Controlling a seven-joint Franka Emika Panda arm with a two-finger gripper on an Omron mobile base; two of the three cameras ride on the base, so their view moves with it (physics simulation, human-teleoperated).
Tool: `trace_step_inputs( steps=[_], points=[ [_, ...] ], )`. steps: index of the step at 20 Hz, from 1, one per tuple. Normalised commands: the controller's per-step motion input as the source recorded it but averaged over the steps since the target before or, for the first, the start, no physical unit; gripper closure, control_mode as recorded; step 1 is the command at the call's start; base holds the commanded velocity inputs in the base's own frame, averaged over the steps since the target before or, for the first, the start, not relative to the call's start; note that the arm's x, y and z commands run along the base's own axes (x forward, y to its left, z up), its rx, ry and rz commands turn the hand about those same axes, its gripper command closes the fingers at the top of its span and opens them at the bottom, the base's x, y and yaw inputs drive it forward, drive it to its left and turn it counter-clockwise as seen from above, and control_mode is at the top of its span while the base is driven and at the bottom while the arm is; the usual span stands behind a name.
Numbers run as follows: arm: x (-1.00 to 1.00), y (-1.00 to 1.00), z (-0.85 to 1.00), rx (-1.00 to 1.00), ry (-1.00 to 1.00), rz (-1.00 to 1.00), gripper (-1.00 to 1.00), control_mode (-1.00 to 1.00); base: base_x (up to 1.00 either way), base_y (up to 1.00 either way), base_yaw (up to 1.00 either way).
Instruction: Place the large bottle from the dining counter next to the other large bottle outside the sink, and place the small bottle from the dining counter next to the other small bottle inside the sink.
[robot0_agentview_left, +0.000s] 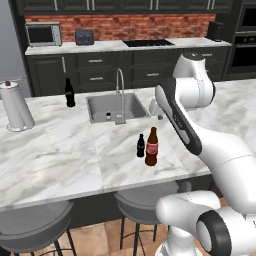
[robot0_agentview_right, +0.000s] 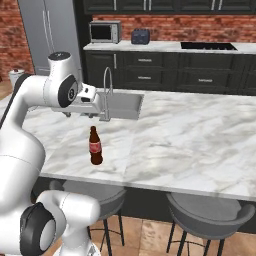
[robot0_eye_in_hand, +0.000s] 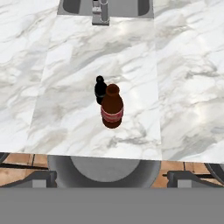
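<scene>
On dining counter (robot0_agentview_left: 60, 150), large bottle (robot0_agentview_left: 151, 147) is close to small bottle (robot0_agentview_left: 141, 146); gripper (robot0_agentview_right: 90, 114) above, finger state unclear.

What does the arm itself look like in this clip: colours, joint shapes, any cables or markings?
The arm is glossy white, built of rounded, bulbous links. Dark grey to black bands and round caps mark the joints, plus a dark stripe along one link. The end effector is a small white block with dark detailing. No cables or logos can be made out.
</scene>
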Motion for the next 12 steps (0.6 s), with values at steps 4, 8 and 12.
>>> trace_step_inputs(
  steps=[4, 8, 12],
  points=[
    [0.00, 0.00, 0.00, 0.00, 0.00, 0.00, -1.00, 1.00, 0.03, 0.00, 0.00],
    [0.00, 0.00, 0.00, 0.00, 0.00, 0.00, -1.00, 1.00, 0.00, 0.00, 0.00],
    [0.00, 0.00, 0.00, 0.00, 0.00, 0.00, -1.00, 1.00, 0.00, 0.00, 0.00]
  ],
)
